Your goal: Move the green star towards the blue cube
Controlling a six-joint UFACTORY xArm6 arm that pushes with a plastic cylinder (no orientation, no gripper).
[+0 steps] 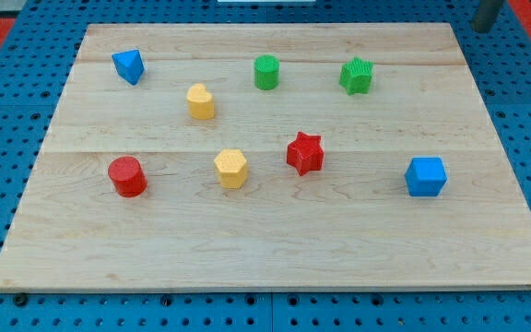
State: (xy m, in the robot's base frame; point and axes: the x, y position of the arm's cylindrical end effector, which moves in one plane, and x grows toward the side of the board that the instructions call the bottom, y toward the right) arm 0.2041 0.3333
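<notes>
The green star [357, 76] lies near the view's top, right of the middle of the wooden board [275, 249]. The blue cube [426, 176] sits lower down toward the view's right, well apart from the star. My rod shows only as a dark stub at the view's top right corner, off the board, with my tip [483, 28] far above and right of the green star.
A green cylinder [266, 72] stands left of the star. A red star [305, 153] and a yellow hexagonal block [231, 168] lie mid-board. A yellow block [201, 101], a blue triangular block [129, 65] and a red cylinder [127, 176] lie on the left.
</notes>
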